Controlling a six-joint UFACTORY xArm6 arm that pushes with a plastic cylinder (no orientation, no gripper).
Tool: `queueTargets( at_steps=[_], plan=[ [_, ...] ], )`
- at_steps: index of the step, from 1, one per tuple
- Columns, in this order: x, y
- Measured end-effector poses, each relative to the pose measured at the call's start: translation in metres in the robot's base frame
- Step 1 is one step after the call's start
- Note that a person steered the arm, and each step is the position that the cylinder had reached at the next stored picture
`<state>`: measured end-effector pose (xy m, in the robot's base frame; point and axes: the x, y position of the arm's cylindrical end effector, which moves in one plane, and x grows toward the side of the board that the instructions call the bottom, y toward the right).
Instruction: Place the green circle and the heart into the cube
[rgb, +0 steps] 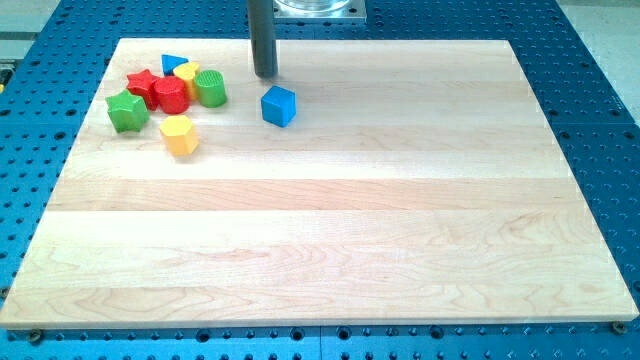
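My tip (264, 75) rests on the board near the view's top, just above and left of the blue cube (279, 105), a small gap apart. The green circle (210, 88) stands left of the cube, at the right edge of a cluster of blocks. A yellow block that looks like the heart (187, 72) sits just left of and above the green circle, touching it, partly hidden by the red block in front of it.
The cluster at the view's upper left also holds a blue triangle (173, 64), a red star (143, 81), a red round block (171, 95) and a green star (127, 111). A second yellow block (179, 134) lies below them. The wooden board (330, 240) lies on a blue perforated table.
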<state>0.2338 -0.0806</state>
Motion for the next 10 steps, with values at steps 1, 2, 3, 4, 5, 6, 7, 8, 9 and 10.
queueTargets(
  at_steps=[1,2,3,4,5,6,7,8,9,10],
  plan=[
    [-0.030,-0.055],
    [-0.030,-0.102],
    [-0.019,-0.161],
    [0.029,-0.153],
    [0.082,-0.082],
    [0.073,-0.028],
    [0.071,-0.002],
    [0.063,0.037],
    [0.064,0.064],
    [0.067,0.065]
  ],
)
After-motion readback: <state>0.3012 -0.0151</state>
